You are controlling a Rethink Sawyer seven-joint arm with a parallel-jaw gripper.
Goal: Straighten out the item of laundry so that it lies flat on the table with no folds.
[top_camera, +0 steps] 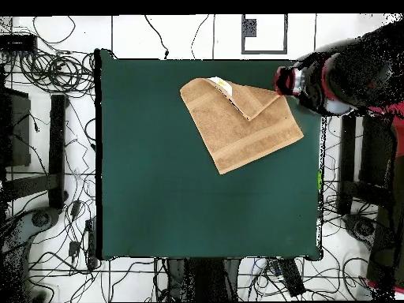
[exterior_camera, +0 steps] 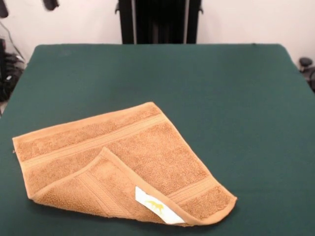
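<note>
The item of laundry [exterior_camera: 147,147], an orange-tan terry towel, lies on the dark green table [exterior_camera: 221,88] near its front left corner. One corner is folded over onto the towel as a triangular flap [exterior_camera: 93,189], with a small white tag [exterior_camera: 155,206] at the flap's edge. Woven border bands run near two edges. In the overhead view the towel [top_camera: 245,130] lies at the table's [top_camera: 173,181] top right, flap [top_camera: 246,96] uppermost. My red and black arm [top_camera: 316,79] hangs above the table's right edge beside the towel. The gripper itself can be made out.
A black pedestal [exterior_camera: 157,22] stands behind the table's far edge. Cables and stands [top_camera: 47,134] lie on the floor around the table. A dark object [exterior_camera: 306,64] sits off the table's right side.
</note>
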